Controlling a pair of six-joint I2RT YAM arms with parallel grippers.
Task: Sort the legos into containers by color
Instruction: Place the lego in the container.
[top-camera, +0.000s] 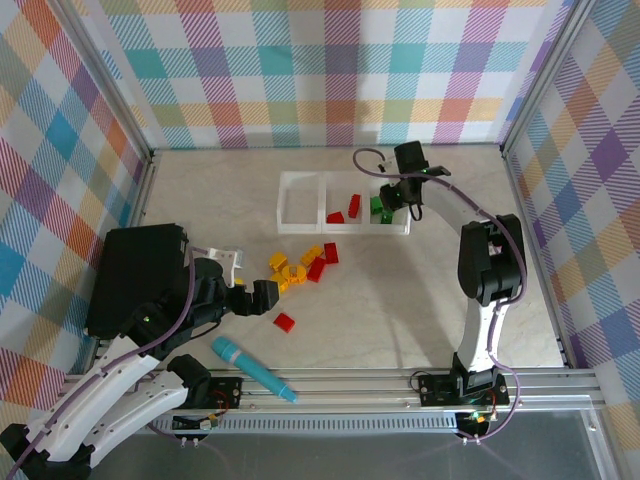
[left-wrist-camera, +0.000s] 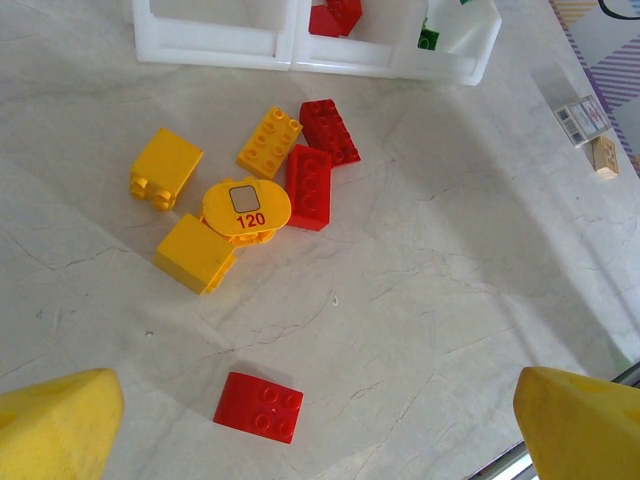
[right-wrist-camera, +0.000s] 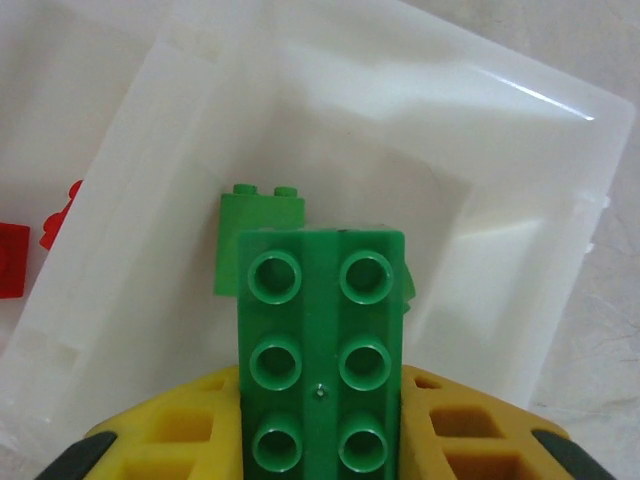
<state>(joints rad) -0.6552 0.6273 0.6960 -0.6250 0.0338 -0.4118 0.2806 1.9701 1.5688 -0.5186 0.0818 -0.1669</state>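
My right gripper (right-wrist-camera: 320, 432) is pinching a green brick (right-wrist-camera: 320, 340), six studs facing the wrist camera, with a yellow pad pressed to each long side. It hangs over the right-hand compartment of the white tray (top-camera: 300, 226), where a smaller green piece (right-wrist-camera: 262, 225) already lies on the floor. The middle compartment holds a few red bricks (top-camera: 345, 210). The tray sits far out on the table (top-camera: 400, 310), well apart from my left arm. My left gripper (left-wrist-camera: 315, 428) is spread wide and holds nothing, well above the table with a lone red brick (left-wrist-camera: 259, 407) just ahead of it. Beyond that is a loose cluster (top-camera: 300, 268) of yellow and red bricks, some touching, among them a yellow oval piece marked 120 (left-wrist-camera: 246, 210). A teal marker (top-camera: 252, 368) lies near the left arm's base and a black box (top-camera: 135, 275) sits to its left. I judge these bricks light, rigid and smooth-walled, so they could slip or twist if pinched by a corner. The safest hold is across two flat opposite sides, below the studs, and the lone red brick offers that freely.
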